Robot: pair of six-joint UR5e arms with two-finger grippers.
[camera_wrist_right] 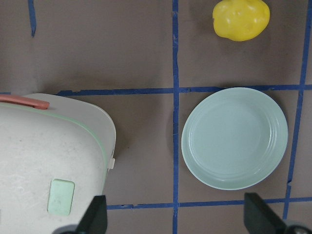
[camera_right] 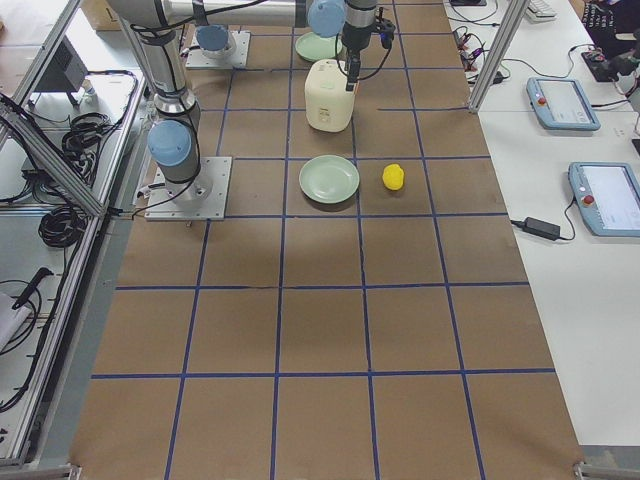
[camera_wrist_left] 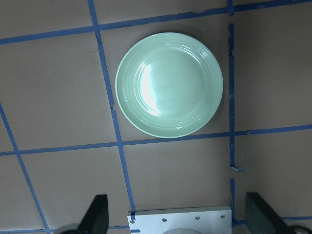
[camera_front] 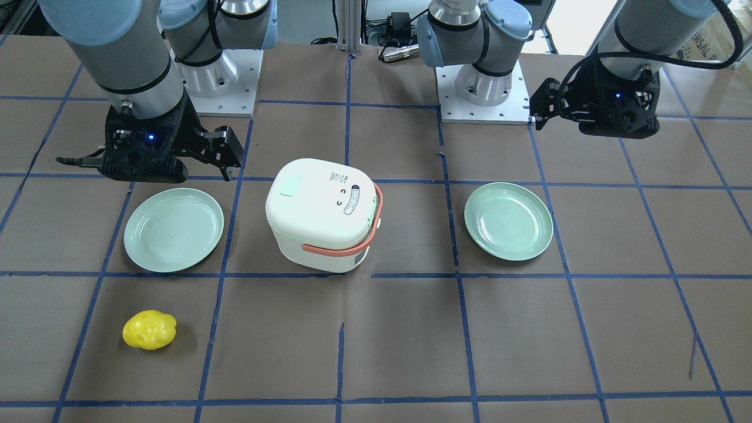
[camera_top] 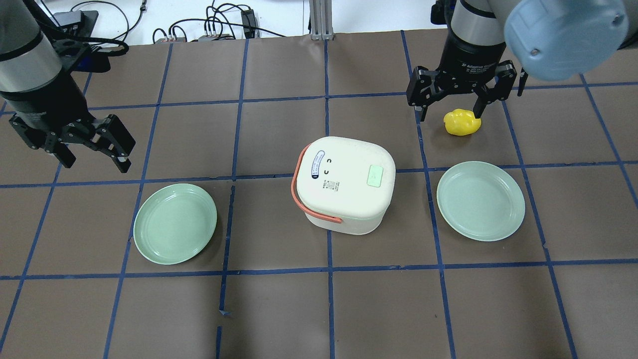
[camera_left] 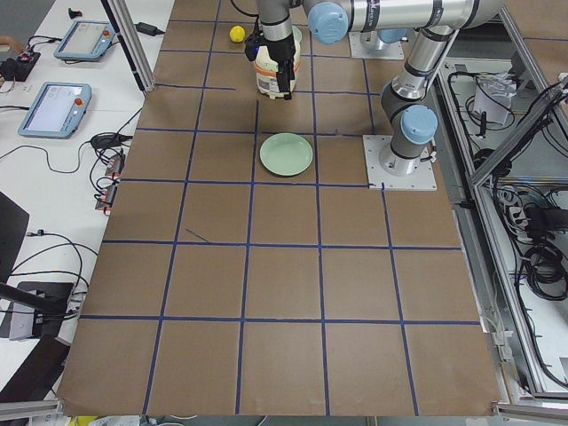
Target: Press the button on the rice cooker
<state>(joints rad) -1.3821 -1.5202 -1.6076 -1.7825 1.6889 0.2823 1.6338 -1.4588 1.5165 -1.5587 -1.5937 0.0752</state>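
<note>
left gripper (camera_top: pixel 93 160): well off the rice cooker (camera_top: pixel 344 184) on the robot's left, hanging above the table (camera_top: pixel 279 309). Jaws spread wide, holding nothing. In its wrist view both fingers (camera_wrist_left: pixel 97 214) frame the bottom edge, far apart.
left plate (camera_top: pixel 175 223): pale green, flat on the table on the cooker's robot-left side, well apart from it. Nothing on it. The left gripper sits further out from the cooker than this plate does.
orange handle (camera_top: pixel 294 184): folded down around the cooker body on the side facing the left plate.
rice cooker: cream body, upright and closed, mid-table between the two plates. No gripper is touching it.
green button (camera_top: pixel 375 176): pale green rectangle on the cooker's top, at the end facing the right plate, opposite the printed label. Nothing is on it. The right wrist view has it at the lower left, just beside one finger (camera_wrist_right: pixel 95 217), with height between them.
right plate (camera_top: pixel 481 200): pale green and bare, on the cooker's robot-right side, near it but not touching.
yellow lumpy object (camera_top: pixel 462 122): on the table past the right plate, on the operators' side of the cooker and off to its robot-right. Clear of the plate and the cooker.
right gripper (camera_top: pixel 450 114): raised above the table beside the cooker's robot-right end. Jaws spread wide, nothing between them. It overlaps the yellow object in the overhead view, but the front view shows the two well apart.
</note>
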